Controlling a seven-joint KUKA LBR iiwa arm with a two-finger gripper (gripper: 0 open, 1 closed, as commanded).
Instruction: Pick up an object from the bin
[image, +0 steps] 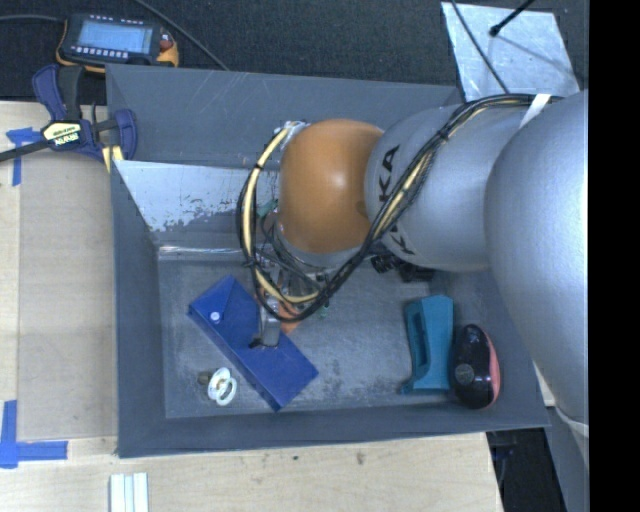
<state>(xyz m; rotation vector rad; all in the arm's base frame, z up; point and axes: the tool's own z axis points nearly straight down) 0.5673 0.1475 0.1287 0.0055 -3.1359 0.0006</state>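
Small white ring (220, 386) lies loose at front-left. Beside it a flat blue block (288, 370) sits diagonally; my gripper (267, 338) is low over its middle, probably for a balanced pick, though I cannot tell its opening. Teal bracket (430, 345) and black-and-red object (473, 366) lie well to the right.

The grey metal bin (380, 385) is showing a scuffed matt floor, the blue slab (292, 370) and teal block (430, 340) are looking like smooth plastic, and the orange wrist cover (320, 185) is gleaming

Dim, even light — soft sheen on the orange cover (325, 185), shadow darkening the bin (350, 375) beneath.
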